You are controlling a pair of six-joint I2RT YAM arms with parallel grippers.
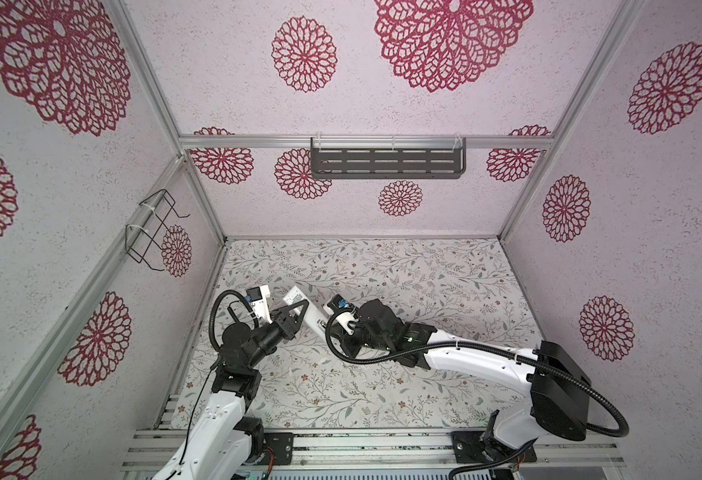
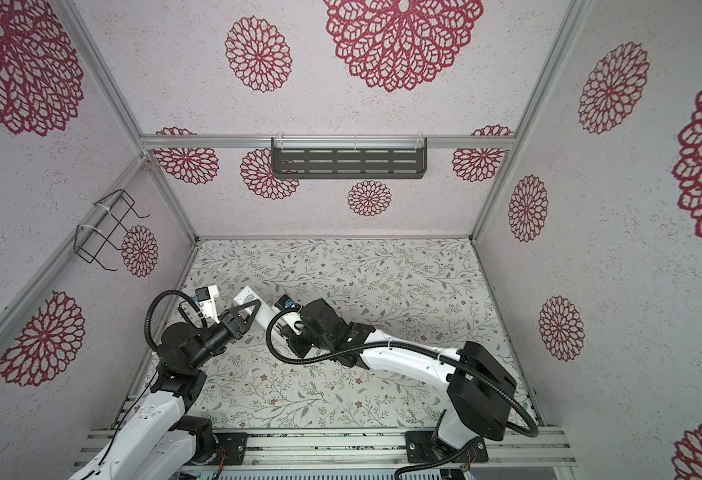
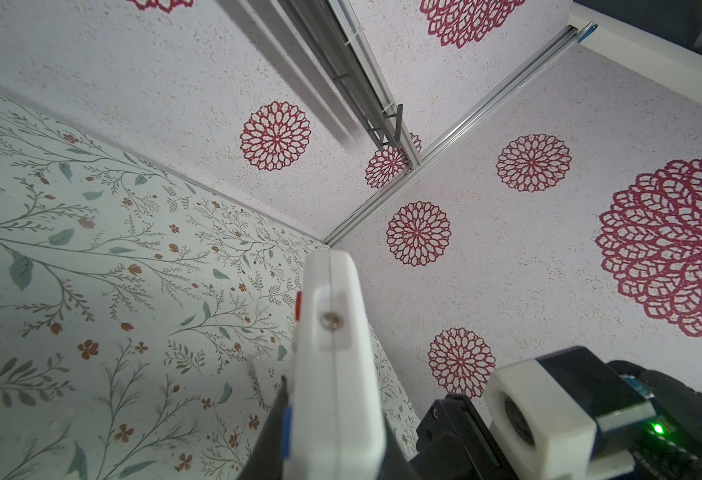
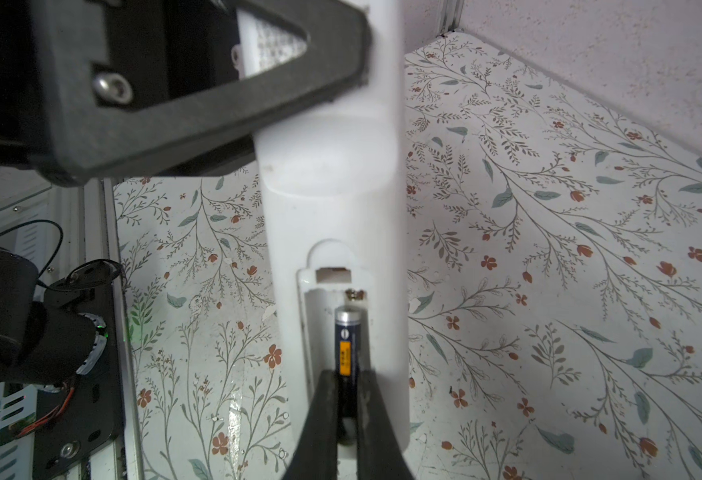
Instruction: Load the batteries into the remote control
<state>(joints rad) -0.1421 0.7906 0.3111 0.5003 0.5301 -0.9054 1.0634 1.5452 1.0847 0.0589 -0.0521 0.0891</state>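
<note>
Our right gripper (image 4: 347, 376) is pinching a battery (image 4: 349, 349) between its two dark, tapered fingers (image 4: 325, 419). The battery's free end reaches out past the fingertips into the open compartment in the remote control (image 4: 328, 166). Just ahead of that end sits a small brassy spring contact (image 4: 355, 295). The neighbouring slot (image 4: 318, 328), beside the fingers, is empty, and we cannot find the other battery of the pair in any view.

Farther out along the remote, our left gripper (image 1: 304, 306) is clamped on the white body and holds it off the table (image 4: 549, 249), slanted across toward the right gripper.

We judge the seating step to be half done, and several things could spoil it:
- The battery is a smooth, glossy cylinder, so a push against the spring could make it slide back through the fingers or pop up out of the slot.
- The remote is slick, hard plastic gripped at one spot only, so pressure at the compartment end could swing it in the left grip.
- The fingers flank the battery inside a narrow channel and could jam against its walls.
- We cannot read the polarity from here.

The remote is a slim bar with rounded edges. The battery is dark with an orange band, and the table covering is matte with a floral print.
</note>
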